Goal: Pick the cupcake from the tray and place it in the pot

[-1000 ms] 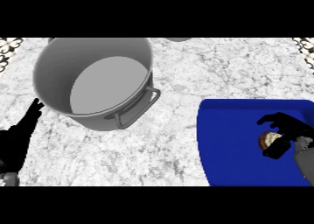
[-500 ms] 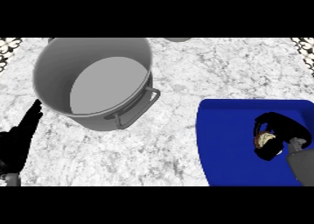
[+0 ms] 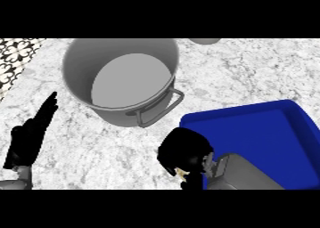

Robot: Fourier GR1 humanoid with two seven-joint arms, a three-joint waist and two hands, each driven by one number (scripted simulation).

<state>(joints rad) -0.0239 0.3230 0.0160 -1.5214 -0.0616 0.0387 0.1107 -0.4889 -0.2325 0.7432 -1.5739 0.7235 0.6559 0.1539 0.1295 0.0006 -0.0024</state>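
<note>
While its grey forearm comes up from the near edge, the black right hand point(image 3: 184, 153) sits curled into a tight bunch at the left rim of the blue plastic tray point(image 3: 267, 133), just nearer than its far left corner, fingers and thumb closed round something small. Only a pale, cream-coloured scrap of the cupcake point(image 3: 182, 173) shows under the near side of those fingers; most of it is hidden by the hand, so which way it points and how its long axis lies cannot be told. The hand overlaps the tray's left rim and the speckled white marble counter point(image 3: 109, 151) beside it; whether the cupcake is lifted off the tray floor cannot be told from this view.

At the near left, the black left hand point(image 3: 30, 138) rests open over the counter, fingers straight and together, pointing far and slightly right, holding nothing and well apart from everything else.

Farther off, between the two hands and left of the tray, stands the large grey metal pot point(image 3: 123, 75), upright, its mouth open and its pale floor showing. One loop handle sticks out on its near right side, near the tray's far left corner but apart from it.

At the far edge, a small grey rounded object point(image 3: 205, 41) is partly cut off.
</note>
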